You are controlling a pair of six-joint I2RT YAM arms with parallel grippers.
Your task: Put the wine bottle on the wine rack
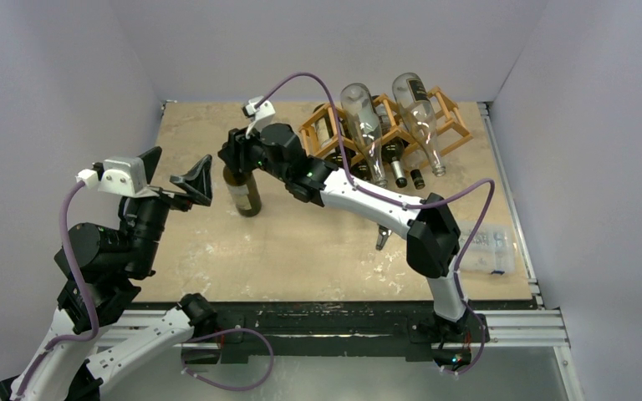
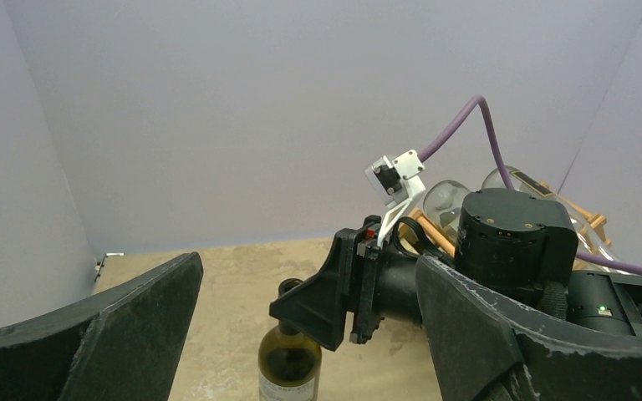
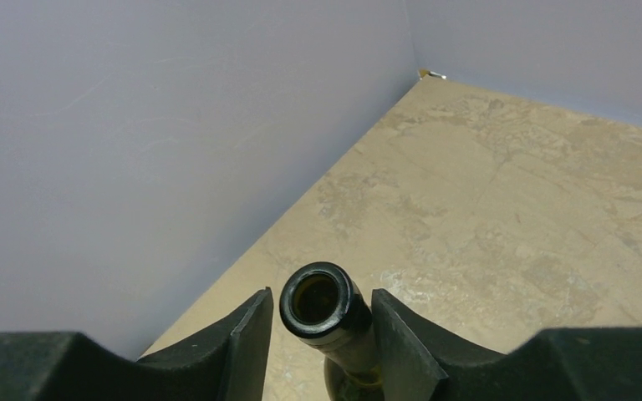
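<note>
The wine bottle (image 1: 243, 193), dark olive glass with a pale label, stands upright on the tan table left of the wine rack (image 1: 454, 113). My right gripper (image 1: 236, 155) reaches across from the right at the bottle's neck. In the right wrist view the bottle's open mouth (image 3: 318, 301) sits between the two fingers of the right gripper (image 3: 319, 294), with a thin gap on the left side. The left wrist view shows the wine bottle (image 2: 289, 363) and one right finger beside its neck. My left gripper (image 1: 175, 171) hangs wide open to the bottle's left, holding nothing.
The wooden rack holds two clear bottles (image 1: 366, 125) on top and dark bottles (image 1: 397, 159) below. A clear plastic box (image 1: 489, 246) lies at the table's right edge. Grey walls close in the left, back and right sides.
</note>
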